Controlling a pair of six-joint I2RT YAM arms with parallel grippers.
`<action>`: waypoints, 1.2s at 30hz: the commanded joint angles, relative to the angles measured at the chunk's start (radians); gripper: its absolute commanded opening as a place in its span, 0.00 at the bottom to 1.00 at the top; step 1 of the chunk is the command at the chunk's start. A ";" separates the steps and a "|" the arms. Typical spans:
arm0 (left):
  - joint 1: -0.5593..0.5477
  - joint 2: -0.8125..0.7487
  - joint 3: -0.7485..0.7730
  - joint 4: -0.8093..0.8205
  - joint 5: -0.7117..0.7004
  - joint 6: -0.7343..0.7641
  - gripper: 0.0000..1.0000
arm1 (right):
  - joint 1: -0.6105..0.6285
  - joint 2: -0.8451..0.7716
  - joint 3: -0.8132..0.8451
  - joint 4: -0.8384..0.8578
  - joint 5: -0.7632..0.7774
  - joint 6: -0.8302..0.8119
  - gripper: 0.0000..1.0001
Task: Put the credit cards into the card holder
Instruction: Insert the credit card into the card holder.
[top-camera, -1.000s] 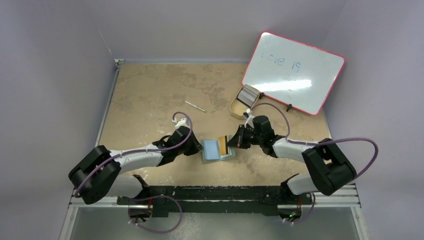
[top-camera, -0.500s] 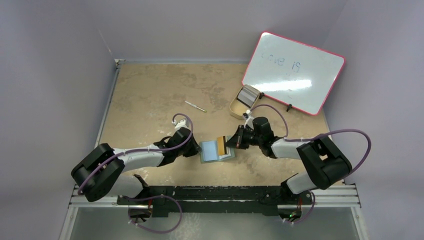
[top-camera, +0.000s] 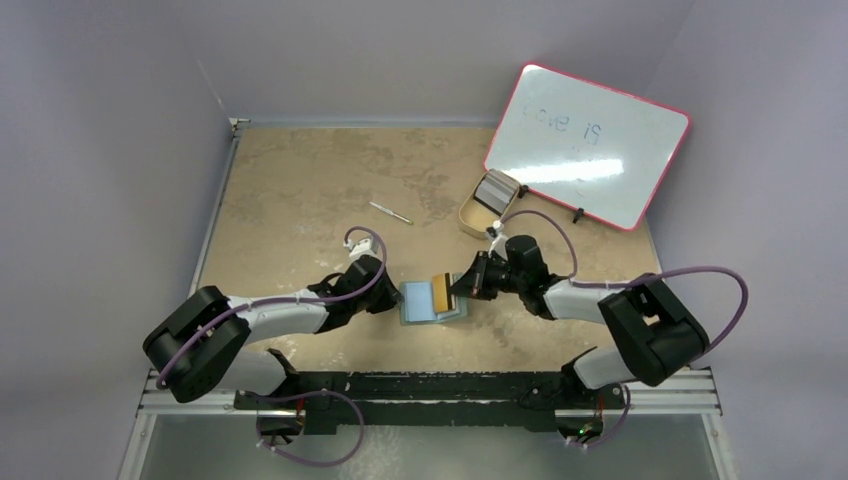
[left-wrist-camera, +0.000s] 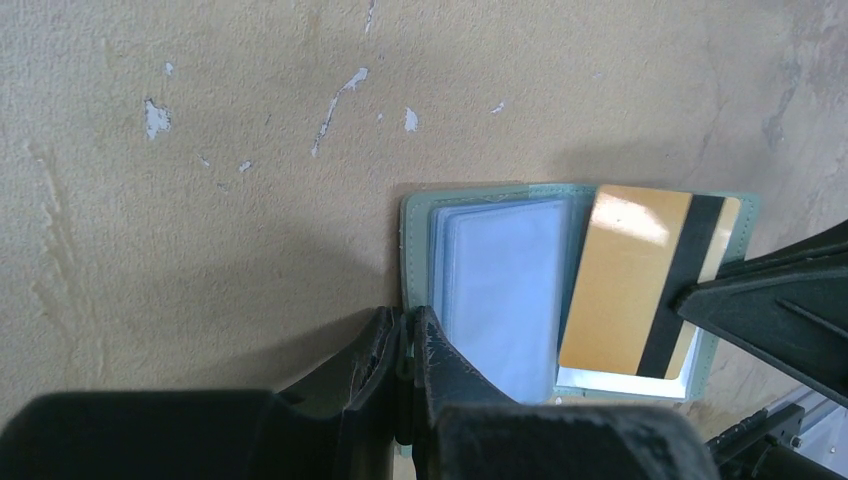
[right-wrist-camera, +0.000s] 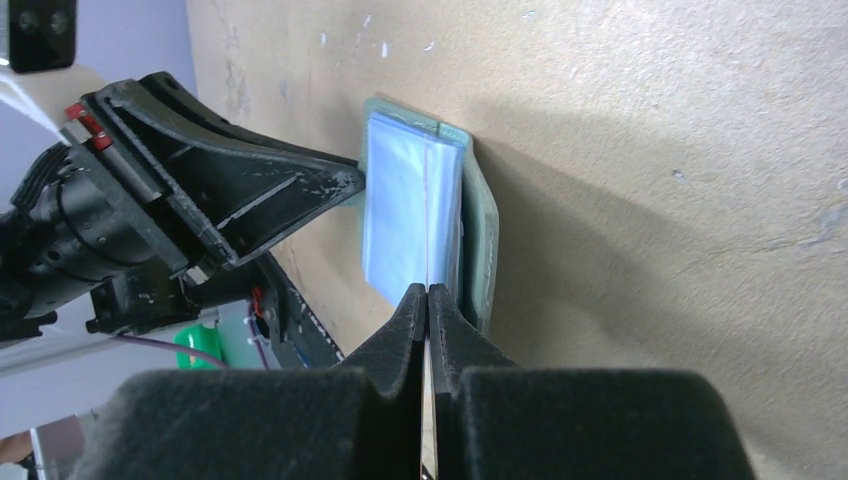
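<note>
The card holder (top-camera: 418, 303) lies open on the table, grey-green outside with pale blue pockets (left-wrist-camera: 495, 290). My left gripper (top-camera: 397, 298) is shut on its left edge (left-wrist-camera: 408, 322). My right gripper (top-camera: 458, 283) is shut on a gold credit card (left-wrist-camera: 622, 275) with a dark stripe. It holds the card tilted over the holder's right half (top-camera: 441, 292). In the right wrist view the card shows only edge-on between the shut fingers (right-wrist-camera: 427, 300), above the holder (right-wrist-camera: 405, 205). More credit cards (top-camera: 492, 189) sit stacked in a beige tray (top-camera: 468, 218).
A pink-edged whiteboard (top-camera: 588, 145) leans at the back right, just behind the tray. A thin pen (top-camera: 390, 212) lies on the table left of the tray. The black base rail (top-camera: 430, 385) runs along the near edge.
The right gripper has carried the gold card slightly left over the holder. The holder and the left gripper have barely shifted.
</note>
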 joint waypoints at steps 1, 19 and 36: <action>0.000 0.005 -0.023 -0.003 -0.029 0.001 0.00 | 0.009 -0.093 0.027 -0.079 0.048 -0.004 0.00; -0.002 -0.003 -0.041 0.008 -0.030 -0.026 0.00 | 0.063 -0.023 0.002 0.040 0.068 0.048 0.00; -0.001 -0.001 -0.046 0.002 -0.032 -0.026 0.00 | 0.081 -0.061 -0.058 0.006 0.193 0.064 0.00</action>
